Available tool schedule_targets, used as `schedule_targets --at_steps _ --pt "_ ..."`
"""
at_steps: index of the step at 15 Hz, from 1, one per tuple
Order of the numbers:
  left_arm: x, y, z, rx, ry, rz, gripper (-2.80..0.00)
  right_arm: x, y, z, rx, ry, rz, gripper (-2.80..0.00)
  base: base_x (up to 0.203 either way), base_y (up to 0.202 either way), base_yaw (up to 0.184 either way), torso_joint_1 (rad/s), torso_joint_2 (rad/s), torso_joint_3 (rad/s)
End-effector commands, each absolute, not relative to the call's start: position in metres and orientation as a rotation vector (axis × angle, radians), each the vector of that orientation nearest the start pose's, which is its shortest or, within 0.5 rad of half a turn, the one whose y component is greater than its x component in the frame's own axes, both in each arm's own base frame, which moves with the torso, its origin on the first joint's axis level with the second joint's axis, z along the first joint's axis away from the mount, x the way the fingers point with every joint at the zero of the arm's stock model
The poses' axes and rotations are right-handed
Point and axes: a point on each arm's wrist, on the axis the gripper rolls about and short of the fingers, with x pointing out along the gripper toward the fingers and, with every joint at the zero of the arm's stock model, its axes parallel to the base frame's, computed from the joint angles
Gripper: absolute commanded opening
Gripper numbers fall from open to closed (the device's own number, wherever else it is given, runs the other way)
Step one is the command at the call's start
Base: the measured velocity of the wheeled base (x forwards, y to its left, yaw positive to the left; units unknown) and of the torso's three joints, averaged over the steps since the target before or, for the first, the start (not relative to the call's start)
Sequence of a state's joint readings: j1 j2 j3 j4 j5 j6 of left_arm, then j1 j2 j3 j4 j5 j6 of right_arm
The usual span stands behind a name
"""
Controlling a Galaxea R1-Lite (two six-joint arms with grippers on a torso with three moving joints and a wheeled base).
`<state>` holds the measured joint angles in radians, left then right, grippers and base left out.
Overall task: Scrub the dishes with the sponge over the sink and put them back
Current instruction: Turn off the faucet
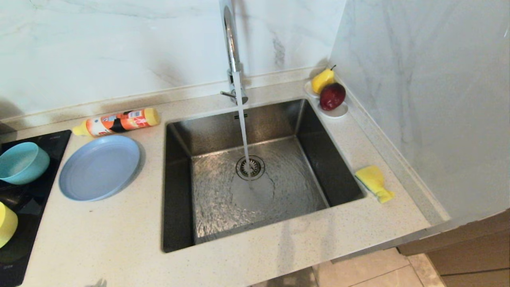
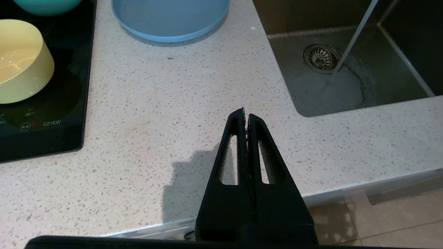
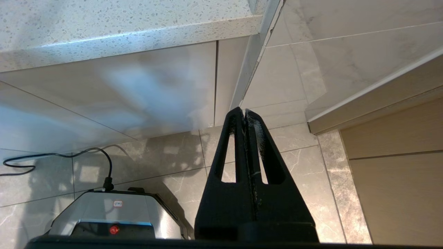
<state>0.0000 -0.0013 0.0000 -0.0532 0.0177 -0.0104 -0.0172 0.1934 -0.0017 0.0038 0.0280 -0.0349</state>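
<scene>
Steel sink running, nothing picked up yet: both tools clenched on nothing.

The square brushed stainless steel sink (image 1: 259,175) is the landmark: the yellow waisted foam sponge (image 1: 374,183) lies on the speckled bench (image 1: 119,239) just right of it, the shallow grey-blue plate (image 1: 99,167) just left, the teal-blue bowl (image 1: 23,162) and pale yellow-green bowl (image 1: 7,224) further left on a black cooktop (image 1: 24,223). The left tool (image 2: 245,116) hovers over the bench's front edge, touching nothing; the right tool (image 3: 245,114) hangs below bench level. A good start, I judge: open the right tool wide and grip the sponge across its waist.
</scene>
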Motion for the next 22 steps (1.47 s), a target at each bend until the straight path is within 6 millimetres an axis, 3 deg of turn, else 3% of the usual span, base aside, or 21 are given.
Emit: schedule_targets --at_steps 1,22 --pt "-0.0212 0.0004 0.0746 -0.011 -0.031 0.018 -2.8 -0.0076 0.0008 0.0786 -0.031 0.199 0.015 -2.8 0.0 0.0 0.0 0.0 0.0 0.0" --pt "-0.0212 0.0004 0.0746 -0.011 -0.031 0.019 -2.8 -0.003 0.0005 0.0787 -0.007 0.257 -0.009 -2.8 0.0 0.0 0.0 0.0 0.0 0.0"
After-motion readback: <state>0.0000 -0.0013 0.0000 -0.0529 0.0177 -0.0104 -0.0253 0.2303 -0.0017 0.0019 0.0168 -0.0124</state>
